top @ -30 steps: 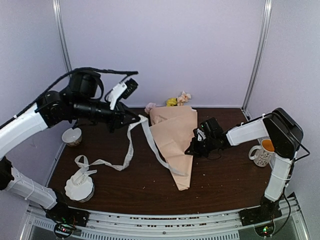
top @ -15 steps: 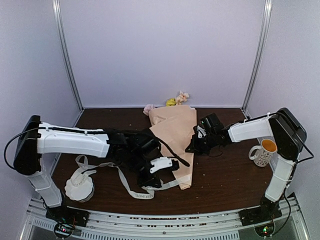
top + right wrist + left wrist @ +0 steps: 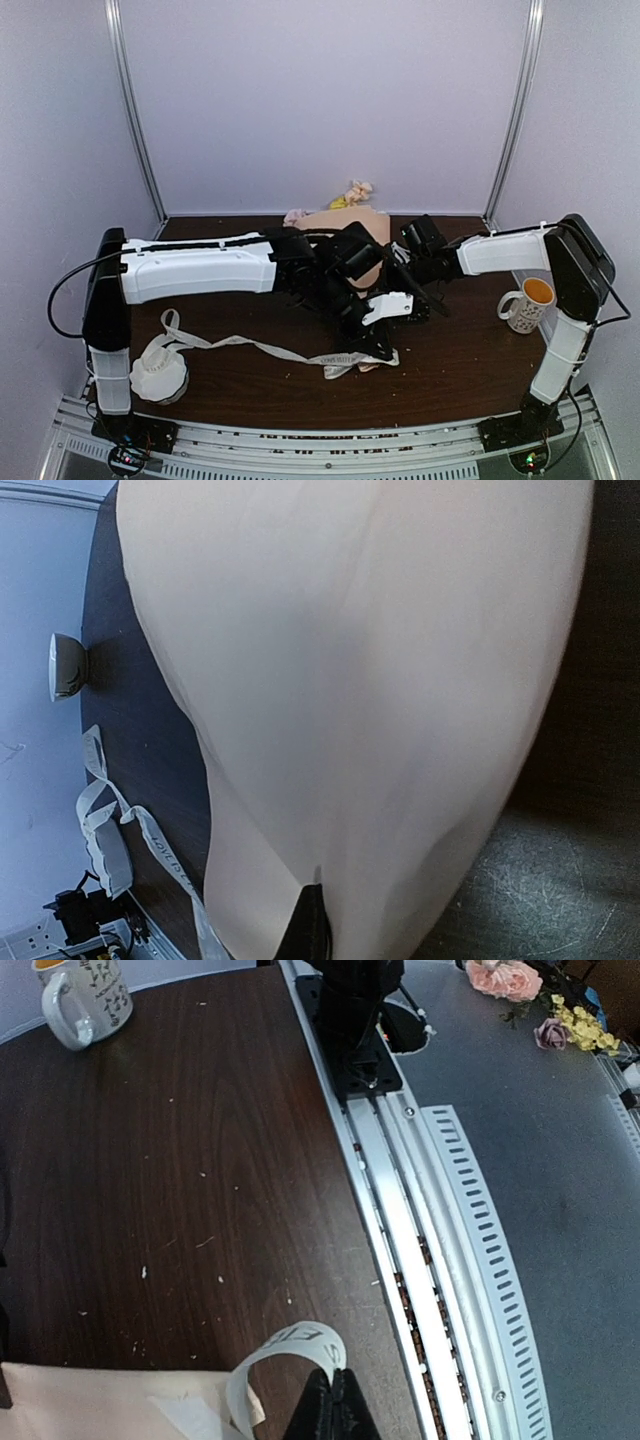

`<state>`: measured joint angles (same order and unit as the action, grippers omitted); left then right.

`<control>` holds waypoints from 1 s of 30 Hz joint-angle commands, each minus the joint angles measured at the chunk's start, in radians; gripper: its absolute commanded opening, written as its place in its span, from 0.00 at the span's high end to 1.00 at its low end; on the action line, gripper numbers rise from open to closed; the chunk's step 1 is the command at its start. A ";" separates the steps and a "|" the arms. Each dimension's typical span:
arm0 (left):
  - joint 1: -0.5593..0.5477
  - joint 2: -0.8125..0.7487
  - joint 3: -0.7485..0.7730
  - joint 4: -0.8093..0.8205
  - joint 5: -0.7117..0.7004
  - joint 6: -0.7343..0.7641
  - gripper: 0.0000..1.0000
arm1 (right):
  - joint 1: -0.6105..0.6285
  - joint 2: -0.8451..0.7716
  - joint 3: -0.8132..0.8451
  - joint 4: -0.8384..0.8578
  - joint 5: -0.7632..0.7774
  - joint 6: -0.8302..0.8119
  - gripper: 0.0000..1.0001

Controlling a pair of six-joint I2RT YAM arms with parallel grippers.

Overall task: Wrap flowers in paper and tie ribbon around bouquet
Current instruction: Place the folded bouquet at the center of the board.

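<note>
From above, a mug (image 3: 525,305) with an orange interior stands at the right of the table (image 3: 470,370), beside the right arm (image 3: 500,252). A white scalloped bowl (image 3: 158,375) sits at lower left. The ribbon (image 3: 250,346) loops by it and trails right across the wood. The left arm (image 3: 200,272) reaches low from the left edge across the middle. The left claw (image 3: 375,348) is closed on the ribbon's far end, near the narrow end of the bouquet (image 3: 345,222). The bouquet lies at centre, mostly hidden under both arms, with its flowers (image 3: 350,193) against the back wall. Bare wood shows at lower right, up to the front edge.

In the left wrist view the mug is at upper left. The closed fingers at bottom centre pinch the ribbon, which curls up in a printed loop. Peach paper fills the lower left corner. The table's edge runs diagonally, with a metal rail (image 3: 420,1260) just beside it. Spare blooms (image 3: 505,978) lie on the grey floor at upper right. Wide bare wood lies between mug and claw.

In the right wrist view the bouquet's paper fills most of the frame. The right claw (image 3: 310,925) is closed at bottom centre, and a crease of paper runs into it, so it grips the bouquet. A small round bowl (image 3: 65,667) sits at the left edge, its contents unseen.
</note>
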<state>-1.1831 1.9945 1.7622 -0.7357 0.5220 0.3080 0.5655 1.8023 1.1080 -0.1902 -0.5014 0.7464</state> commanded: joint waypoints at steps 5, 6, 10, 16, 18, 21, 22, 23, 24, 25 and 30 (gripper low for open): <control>-0.012 0.012 0.019 -0.125 -0.009 0.134 0.48 | 0.005 -0.043 0.052 -0.020 0.004 -0.024 1.00; -0.012 -0.001 0.003 -0.128 -0.041 0.138 0.41 | 0.005 -0.043 0.050 -0.018 0.005 -0.023 1.00; -0.009 -0.107 -0.121 -0.016 -0.226 0.093 0.26 | 0.005 -0.042 0.046 -0.014 0.010 -0.021 1.00; 0.149 -0.247 -0.263 0.210 -0.392 -0.239 0.23 | 0.005 -0.035 0.035 0.003 0.009 -0.006 1.00; 0.274 -0.253 -0.298 0.282 -0.272 -0.420 0.40 | 0.007 -0.034 0.031 0.014 0.009 0.000 1.00; 0.421 -0.225 -0.372 0.413 -0.131 -0.674 0.46 | 0.007 -0.032 0.027 0.020 0.013 0.005 1.00; 0.446 -0.209 -0.389 0.443 -0.123 -0.731 0.43 | 0.007 -0.031 0.027 0.021 0.015 0.006 1.00; 0.460 -0.191 -0.396 0.458 -0.124 -0.761 0.39 | 0.007 -0.032 0.027 0.023 0.016 0.008 1.00; 0.466 -0.171 -0.394 0.462 -0.127 -0.771 0.35 | 0.007 -0.030 0.026 0.024 0.018 0.008 1.00; 0.467 -0.154 -0.387 0.461 -0.124 -0.767 0.33 | 0.006 -0.029 0.027 0.023 0.020 0.008 1.00; 0.495 -0.081 -0.378 0.444 -0.179 -0.834 0.23 | 0.007 -0.026 0.029 0.023 0.027 0.011 1.00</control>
<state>-0.6807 1.8721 1.3853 -0.3439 0.3344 -0.3897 0.5655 1.7931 1.1278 -0.2146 -0.4976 0.7582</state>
